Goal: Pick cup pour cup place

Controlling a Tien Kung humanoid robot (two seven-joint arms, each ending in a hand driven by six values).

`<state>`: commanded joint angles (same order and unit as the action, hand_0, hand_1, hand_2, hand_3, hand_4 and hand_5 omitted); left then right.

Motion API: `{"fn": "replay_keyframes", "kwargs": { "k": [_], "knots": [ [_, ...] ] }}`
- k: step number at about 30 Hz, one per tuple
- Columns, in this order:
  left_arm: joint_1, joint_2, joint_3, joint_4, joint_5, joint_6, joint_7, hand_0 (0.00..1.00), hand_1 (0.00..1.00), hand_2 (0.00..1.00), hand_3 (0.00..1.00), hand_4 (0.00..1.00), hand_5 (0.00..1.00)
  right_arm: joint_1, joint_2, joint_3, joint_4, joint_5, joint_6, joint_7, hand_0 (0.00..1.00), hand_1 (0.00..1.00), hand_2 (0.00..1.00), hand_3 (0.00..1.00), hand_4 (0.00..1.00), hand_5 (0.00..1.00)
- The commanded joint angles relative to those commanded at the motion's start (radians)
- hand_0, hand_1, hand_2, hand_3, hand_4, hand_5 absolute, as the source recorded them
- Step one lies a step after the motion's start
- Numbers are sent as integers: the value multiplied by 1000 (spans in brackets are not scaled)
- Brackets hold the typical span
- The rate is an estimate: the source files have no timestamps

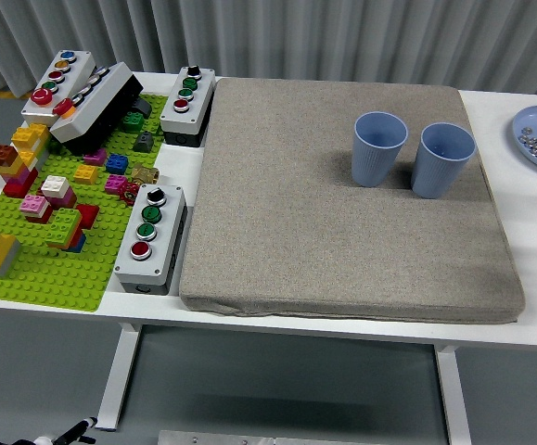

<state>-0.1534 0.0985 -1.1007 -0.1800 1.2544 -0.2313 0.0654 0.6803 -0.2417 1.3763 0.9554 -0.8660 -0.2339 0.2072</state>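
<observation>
Head view shows us two blue cups, left cup [379,147] and right cup [446,158], upright just beside each other near the grey mat's [342,278] far right corner, likely staged for pouring. We can't make out either robot hand clearly, so finger state cannot be told.

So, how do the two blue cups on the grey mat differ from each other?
The left cup stands slightly farther back on the grey mat; the right cup stands slightly nearer and closer to the mat's right edge. They stand close beside each other; whether they touch is unclear. Both are light blue, ribbed, upright and open at the top, similar in size. No hand is near either.
</observation>
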Motion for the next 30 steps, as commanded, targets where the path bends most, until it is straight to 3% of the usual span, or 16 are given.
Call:
{"fn": "replay_keyframes", "kwargs": {
  "k": [30],
  "knots": [
    [2, -1, -6, 0, 5, 1, 1, 821, 841, 875, 805, 637, 998, 7, 4, -17, 0, 1, 5, -2, 930, 812, 856, 817, 727, 981]
  ]
}}
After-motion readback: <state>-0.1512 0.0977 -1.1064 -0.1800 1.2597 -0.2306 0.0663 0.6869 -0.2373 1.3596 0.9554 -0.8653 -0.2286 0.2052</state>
